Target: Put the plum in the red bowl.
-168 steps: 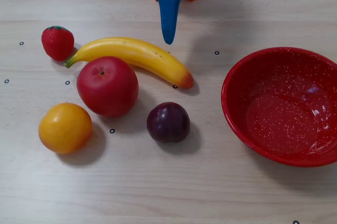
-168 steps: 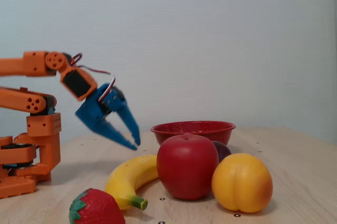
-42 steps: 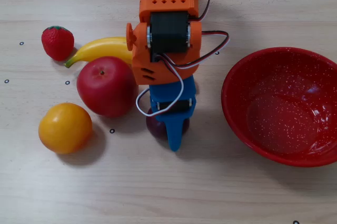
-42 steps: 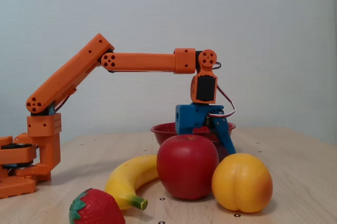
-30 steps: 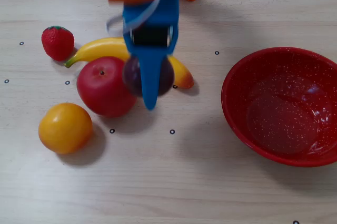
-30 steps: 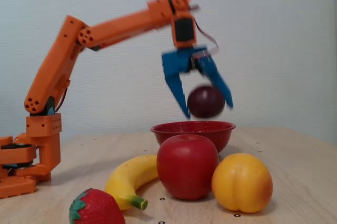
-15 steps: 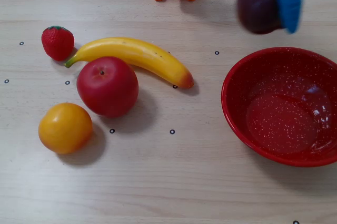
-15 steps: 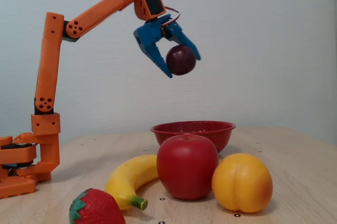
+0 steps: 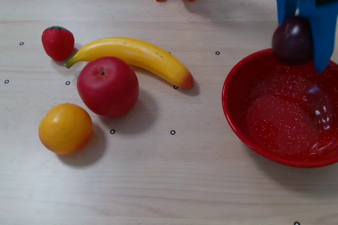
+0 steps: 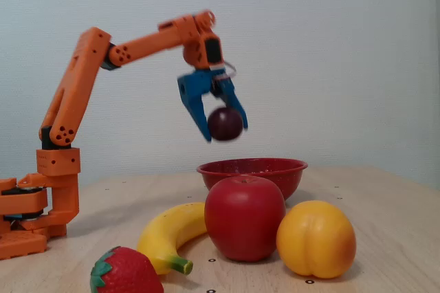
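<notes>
Carrying is judged to be the step in hand: the plum (image 9: 292,40) is gripped between the two blue jaws of the gripper (image 9: 302,43) and is held in the air, clear of the table (image 9: 174,183). In the top-down fixed view the plum is seen over the far rim of the red bowl (image 9: 248,130), with one jaw on each side of it; the longer jaw reaches past the fruit toward the bowl's middle. In the side-on fixed view the plum (image 10: 225,124) sits low between the jaws of the gripper (image 10: 223,126), near their tips, and is well above the red bowl (image 10: 251,168); nothing is seen lying in the bowl. Pick-up and lift are therefore taken as done. Left to do, by judgement: a little more travel toward the bowl's centre, a descent, and an opening of the jaws. Regarding pointing and long axis: the plum is close to round, so no clear long axis is made out, and its stem end cannot be told in either view, partly through motion blur. The jaws themselves are pointed downward, tilted somewhat in the side-on view. The other fruits lie well apart from the jaws and are untouched.
</notes>
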Controlling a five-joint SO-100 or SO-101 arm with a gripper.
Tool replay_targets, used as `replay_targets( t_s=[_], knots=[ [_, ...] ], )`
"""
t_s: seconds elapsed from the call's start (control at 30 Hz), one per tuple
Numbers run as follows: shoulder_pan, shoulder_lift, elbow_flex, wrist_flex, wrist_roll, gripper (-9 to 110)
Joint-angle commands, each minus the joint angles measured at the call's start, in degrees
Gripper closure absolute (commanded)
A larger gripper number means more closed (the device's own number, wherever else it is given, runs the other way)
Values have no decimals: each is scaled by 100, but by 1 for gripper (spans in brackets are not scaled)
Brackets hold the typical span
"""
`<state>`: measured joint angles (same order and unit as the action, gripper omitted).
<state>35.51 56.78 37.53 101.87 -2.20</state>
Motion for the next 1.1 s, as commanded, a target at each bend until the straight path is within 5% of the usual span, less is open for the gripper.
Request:
replay_targets(
  t_s=[0.0,0.13,0.43,0.63,0.97,1.07],
  knots=[
    [53,132,-571,-290,-62,99],
    [-53,-167,-624,-431,70,68],
    [-185,-343,-835,-650,308,56],
    [-290,-211,-1143,-703,141,65],
    [-765,791,-1345,-879,-149,101],
    [-1046,1345,-976,-958,-185,101]
  ],
)
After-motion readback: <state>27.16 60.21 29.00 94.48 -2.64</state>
